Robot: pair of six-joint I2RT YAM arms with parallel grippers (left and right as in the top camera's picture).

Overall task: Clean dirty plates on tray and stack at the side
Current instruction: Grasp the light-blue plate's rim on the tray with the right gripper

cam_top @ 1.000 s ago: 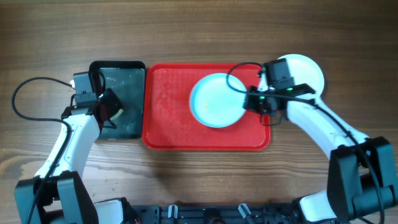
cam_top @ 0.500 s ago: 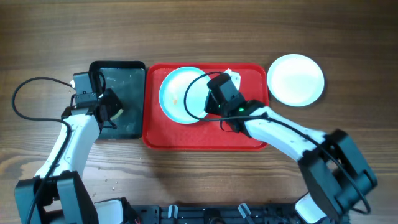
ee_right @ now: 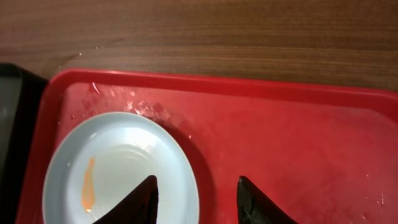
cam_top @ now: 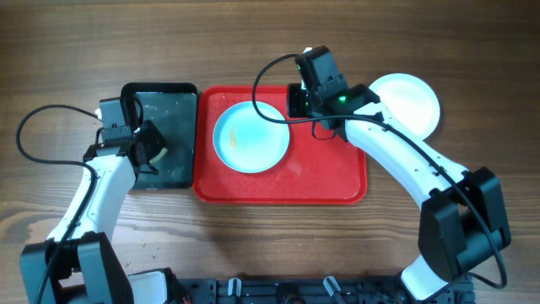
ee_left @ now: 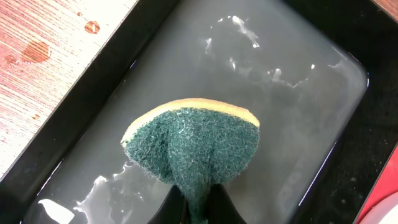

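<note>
Surface: a brown wooden table [cam_top: 270,42] with visible grain; some water drops [ee_left: 37,51] lie on the wood beside the black tray.
Room: only the table top shows in the views.
Black tray: the black tray [cam_top: 181,93] lies at the left, just beside the red tray, and holds shallow water [ee_left: 292,93].
Red tray: the red tray [cam_top: 325,181] lies in the middle of the table, and its floor looks wet.
Turquoise plate: the pale turquoise plate [cam_top: 251,137] lies flat in the left part of the red tray, with an orange-yellow smear [ee_right: 87,186] on it.
White plate: the white plate [cam_top: 413,105] rests on the table to the right of the red tray, partly hidden by the right arm.
Left gripper: the left gripper [ee_left: 198,208] is over the black tray, and its fingers are closed tight on a green and yellow sponge [ee_left: 193,143].
Right gripper: the right gripper [ee_right: 196,180] is above the red tray near its far rim. Its fingers [ee_right: 255,199] are partly open with nothing between them. The left fingertip overlaps the right rim of the turquoise plate, but I cannot tell whether it touches.
</note>
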